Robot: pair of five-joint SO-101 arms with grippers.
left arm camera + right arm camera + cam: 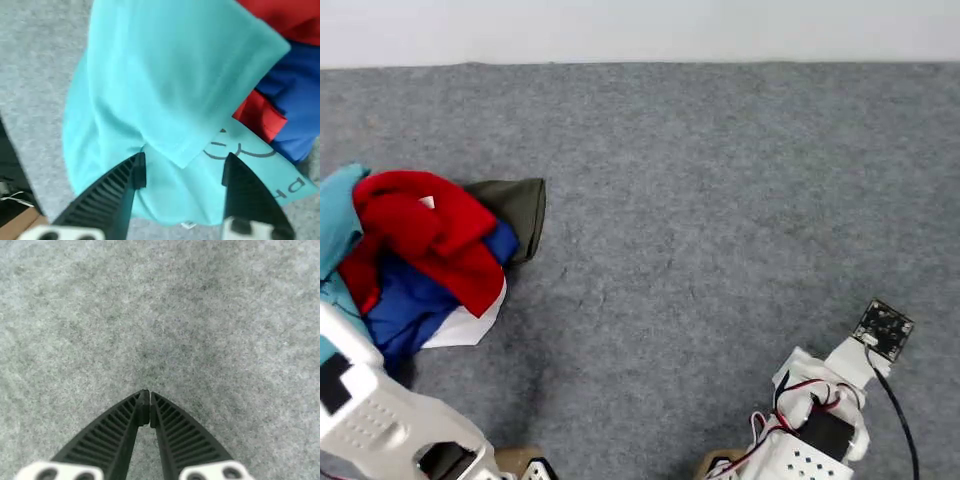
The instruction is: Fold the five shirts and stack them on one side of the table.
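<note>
A heap of shirts lies at the table's left: a red shirt (425, 235) on top, a blue shirt (405, 300), a white shirt (470, 325) under them, a dark olive shirt (515, 205) behind, and a turquoise shirt (335, 225) at the far left edge. My left gripper (185, 165) is open just above the turquoise shirt (165, 90), a folded edge of the cloth below its fingers. The red shirt (280, 17) and the blue shirt (295, 95) lie beyond it. My right gripper (150, 407) is shut and empty over bare grey felt.
Grey felt (720, 200) covers the table, with open room across the middle and right. The white left arm (380, 420) is at the front left corner, the right arm (820, 420) at the front right. A pale wall strip runs along the far edge.
</note>
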